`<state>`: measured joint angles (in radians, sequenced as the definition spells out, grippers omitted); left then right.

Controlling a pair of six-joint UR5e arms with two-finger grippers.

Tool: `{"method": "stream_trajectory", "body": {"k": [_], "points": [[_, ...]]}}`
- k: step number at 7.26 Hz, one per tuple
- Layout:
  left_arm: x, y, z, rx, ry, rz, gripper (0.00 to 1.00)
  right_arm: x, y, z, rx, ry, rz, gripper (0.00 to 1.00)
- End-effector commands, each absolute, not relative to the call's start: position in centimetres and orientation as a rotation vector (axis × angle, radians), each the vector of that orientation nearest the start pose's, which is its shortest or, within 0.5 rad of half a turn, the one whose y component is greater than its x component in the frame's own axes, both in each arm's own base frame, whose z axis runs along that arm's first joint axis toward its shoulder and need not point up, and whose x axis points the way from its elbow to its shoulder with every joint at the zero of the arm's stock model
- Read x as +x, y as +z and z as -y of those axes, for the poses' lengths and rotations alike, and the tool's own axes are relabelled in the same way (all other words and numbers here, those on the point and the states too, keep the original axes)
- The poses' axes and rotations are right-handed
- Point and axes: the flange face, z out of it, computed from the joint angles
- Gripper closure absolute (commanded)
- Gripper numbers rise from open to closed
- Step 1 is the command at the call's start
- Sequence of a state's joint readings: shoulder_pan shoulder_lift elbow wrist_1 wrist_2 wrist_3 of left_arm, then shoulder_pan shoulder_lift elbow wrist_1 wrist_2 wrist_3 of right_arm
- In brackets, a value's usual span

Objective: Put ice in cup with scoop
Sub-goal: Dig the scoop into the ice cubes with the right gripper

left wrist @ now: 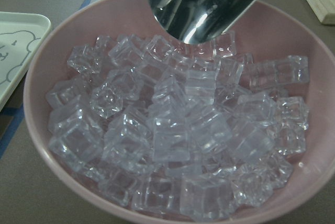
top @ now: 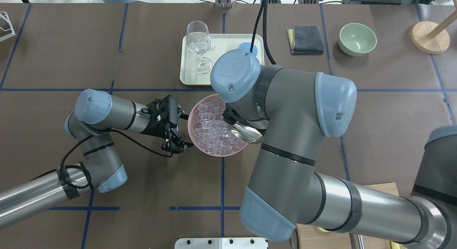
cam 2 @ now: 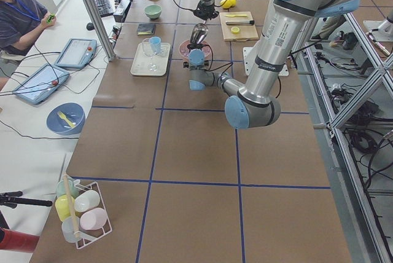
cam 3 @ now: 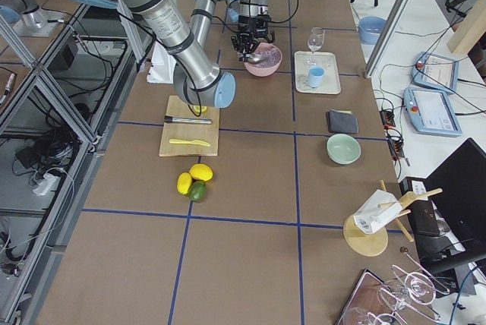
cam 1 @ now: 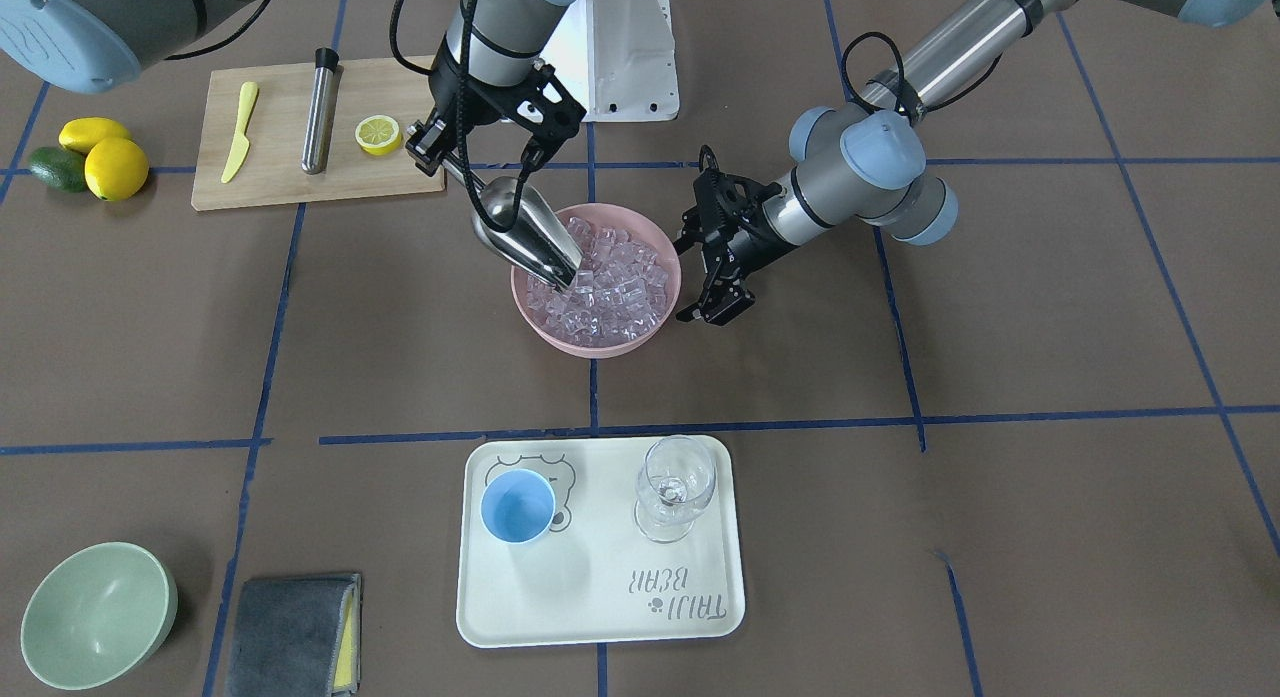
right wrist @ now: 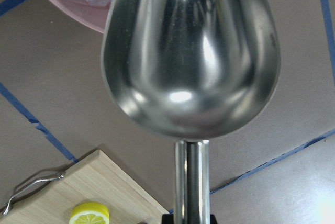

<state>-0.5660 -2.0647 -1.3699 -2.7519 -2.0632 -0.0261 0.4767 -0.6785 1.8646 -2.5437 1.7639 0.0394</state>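
Early — right gripper grips scoop handle, trough empty, tip over ice in pink bowl; left gripper spread open alongside — cup w/o ice.

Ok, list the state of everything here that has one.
ice: heaped in pink bowl
scoop: empty, tipped down at ice
cup: upright, empty, on tray
right gripper: shut on scoop
left gripper: open, beside pink bowl
stemmed glass: upright on tray
lemon half: cut face up, on board
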Motion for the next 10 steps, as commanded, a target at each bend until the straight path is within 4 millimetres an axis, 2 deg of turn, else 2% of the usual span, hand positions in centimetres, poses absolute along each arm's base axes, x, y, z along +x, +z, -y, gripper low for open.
{"method": "stream_trajectory", "body": {"k": [1,4,7,9,10], "points": [[52.3,33.3,43.4,1.130,1.139,-1.128,0.00,-47.7,13.6,37.3,0.062,-1.070,0.276,1.00],[52.3,33.3,43.4,1.129,1.138,-1.129,0.00,-48.7,13.7,36.3,0.052,-1.094,0.252,1.00],[52.3,33.3,43.4,1.129,1.138,-1.129,0.00,-49.9,13.9,36.8,0.041,-1.092,0.243,1.00],[52.3,33.3,43.4,1.129,1.138,-1.129,0.00,-53.2,12.2,38.4,0.035,-1.079,0.242,1.00],[52.3,33.3,43.4,1.129,1.138,-1.129,0.00,-54.3,12.6,38.8,0.042,-1.077,0.247,1.00]]}}
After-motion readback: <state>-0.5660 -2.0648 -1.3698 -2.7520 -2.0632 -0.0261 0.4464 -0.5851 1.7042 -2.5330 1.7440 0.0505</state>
